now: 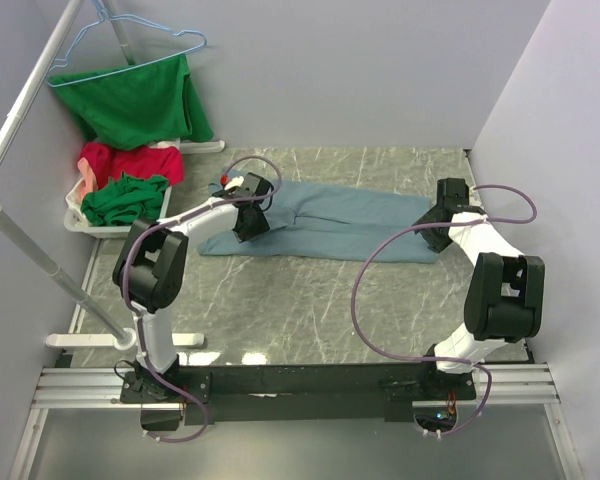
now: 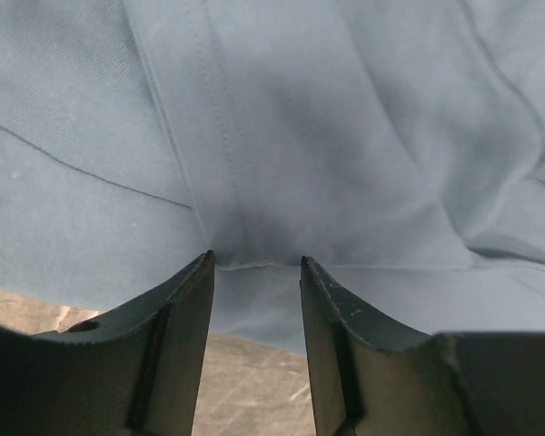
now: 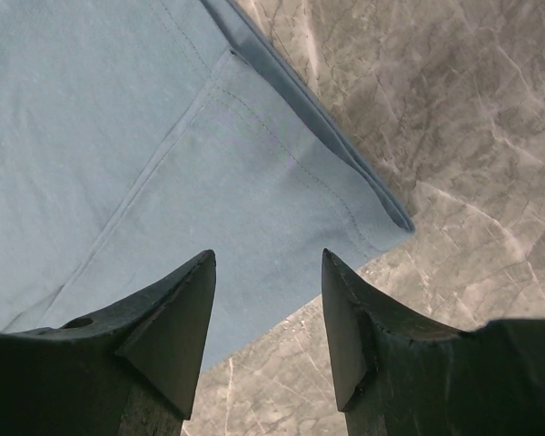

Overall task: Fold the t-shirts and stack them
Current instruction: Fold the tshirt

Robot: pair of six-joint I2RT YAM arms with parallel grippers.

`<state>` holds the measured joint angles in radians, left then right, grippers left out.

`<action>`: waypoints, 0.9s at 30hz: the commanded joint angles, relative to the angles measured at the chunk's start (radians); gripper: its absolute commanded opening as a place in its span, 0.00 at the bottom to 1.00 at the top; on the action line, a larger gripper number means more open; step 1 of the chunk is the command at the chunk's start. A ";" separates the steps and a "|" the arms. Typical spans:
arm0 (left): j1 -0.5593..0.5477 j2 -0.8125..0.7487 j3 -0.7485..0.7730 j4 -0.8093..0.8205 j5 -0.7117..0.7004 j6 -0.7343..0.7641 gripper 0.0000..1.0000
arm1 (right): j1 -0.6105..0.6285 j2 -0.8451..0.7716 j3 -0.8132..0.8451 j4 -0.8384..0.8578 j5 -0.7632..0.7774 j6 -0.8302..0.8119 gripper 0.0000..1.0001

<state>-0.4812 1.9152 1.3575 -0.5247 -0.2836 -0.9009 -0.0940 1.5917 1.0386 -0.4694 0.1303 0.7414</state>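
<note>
Hidden: grey-blue t-shirt [image 1: 350,225] partly under left gripper [image 2: 254,261], right gripper [image 3: 268,254].
Basket [image 1: 75,216], ten o'clock: red t-shirt [image 1: 130,160], green t-shirt [image 1: 125,198].
Jaws: we see both pairs apart.

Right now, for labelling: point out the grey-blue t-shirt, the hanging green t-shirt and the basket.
grey-blue t-shirt [image 1: 350,225]: top view, middle.
hanging green t-shirt [image 1: 135,100]: top view, middle.
basket [image 1: 73,212]: top view, left rim.

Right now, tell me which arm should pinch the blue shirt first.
Left, probably. The left jaws sit low, straddling an edge of the grey-blue t-shirt; the right jaws hang higher over its corner.
</note>
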 commanded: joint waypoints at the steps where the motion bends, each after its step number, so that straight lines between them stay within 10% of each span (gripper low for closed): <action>1: -0.003 0.015 0.029 -0.032 -0.037 -0.020 0.47 | 0.005 -0.032 0.000 0.015 0.009 -0.010 0.57; 11: -0.004 0.034 0.041 -0.032 -0.051 -0.013 0.36 | 0.007 -0.029 -0.002 0.011 0.014 -0.010 0.57; 15: -0.004 0.051 0.089 -0.052 -0.063 -0.009 0.02 | 0.007 -0.029 0.006 0.006 0.014 -0.013 0.56; 27: -0.005 0.036 0.239 -0.060 -0.112 0.036 0.01 | 0.007 -0.032 0.018 -0.002 0.015 -0.007 0.56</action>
<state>-0.4816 1.9644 1.4776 -0.5941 -0.3641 -0.9016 -0.0940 1.5917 1.0389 -0.4717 0.1303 0.7383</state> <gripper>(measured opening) 0.015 0.561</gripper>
